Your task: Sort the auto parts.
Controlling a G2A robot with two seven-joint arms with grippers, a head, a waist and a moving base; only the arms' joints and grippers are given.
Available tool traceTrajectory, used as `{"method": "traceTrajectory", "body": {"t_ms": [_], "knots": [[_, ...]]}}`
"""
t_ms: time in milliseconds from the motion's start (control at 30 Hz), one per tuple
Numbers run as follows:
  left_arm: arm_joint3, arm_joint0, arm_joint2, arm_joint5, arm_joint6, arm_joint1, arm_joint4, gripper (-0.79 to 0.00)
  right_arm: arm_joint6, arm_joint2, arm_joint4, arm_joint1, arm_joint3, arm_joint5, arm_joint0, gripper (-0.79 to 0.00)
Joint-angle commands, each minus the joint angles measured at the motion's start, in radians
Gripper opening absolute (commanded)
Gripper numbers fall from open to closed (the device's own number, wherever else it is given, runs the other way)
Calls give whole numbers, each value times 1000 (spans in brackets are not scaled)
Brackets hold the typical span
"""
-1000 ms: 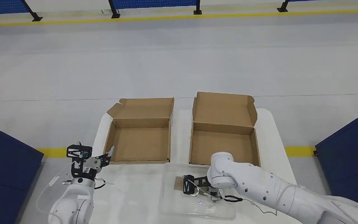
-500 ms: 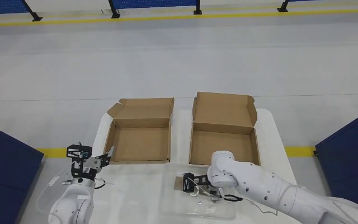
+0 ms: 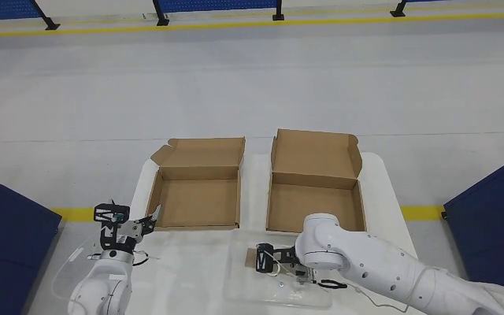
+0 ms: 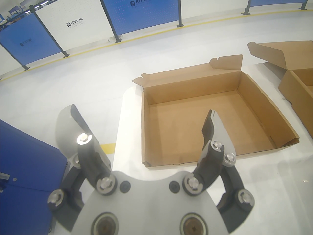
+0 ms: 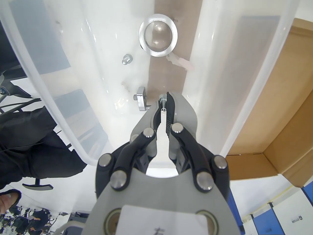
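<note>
My right gripper [image 5: 162, 102] is down inside a clear plastic tray [image 5: 254, 79] and is shut on a small threaded screw [image 5: 162, 99] at its tips. Loose in the tray lie a round metal ring [image 5: 158, 35], a small bolt [image 5: 126, 59], a flanged metal piece [image 5: 141, 101] right beside the fingertips, and a torn pinkish-white scrap. From above, the right gripper [image 3: 270, 261] sits over the tray [image 3: 236, 287] near the table's front. My left gripper [image 4: 144, 121] stands open and holds nothing, near the left cardboard box [image 4: 210, 121]; it is at the table's left edge [image 3: 146, 221].
Two open cardboard boxes stand side by side behind the tray, the left box [image 3: 197, 203] and the right box [image 3: 315, 206], both bare inside. The right box's corner [image 4: 300, 84] shows past the left one. White table surface [image 3: 181, 260] lies between the arms.
The right arm's wrist has risen slightly while its gripper stays over the tray. The left arm has not moved.
</note>
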Motion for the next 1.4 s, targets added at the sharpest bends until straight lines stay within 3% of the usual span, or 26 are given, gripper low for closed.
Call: {"method": "traceTrajectory", "body": {"t_ms": [0, 167, 300, 633, 1067, 1367], "knots": [[0, 0, 0, 0, 0, 0, 0, 0, 0, 0, 0, 0, 0, 0, 0, -785], [0, 0, 0, 0, 0, 0, 0, 0, -28, 7, 2, 1, 6, -2, -5, -785], [0, 0, 0, 0, 0, 0, 0, 0, -72, 78, 132, 22, 18, -72, -13, -785], [0, 0, 0, 0, 0, 0, 0, 0, -228, 189, 492, 177, 19, -228, -20, -785], [0, 0, 0, 0, 0, 0, 0, 0, -240, 190, 487, 177, 20, -222, -24, -785], [0, 0, 0, 0, 0, 0, 0, 0, -439, 235, 879, 234, 109, -440, -70, -785]]}}
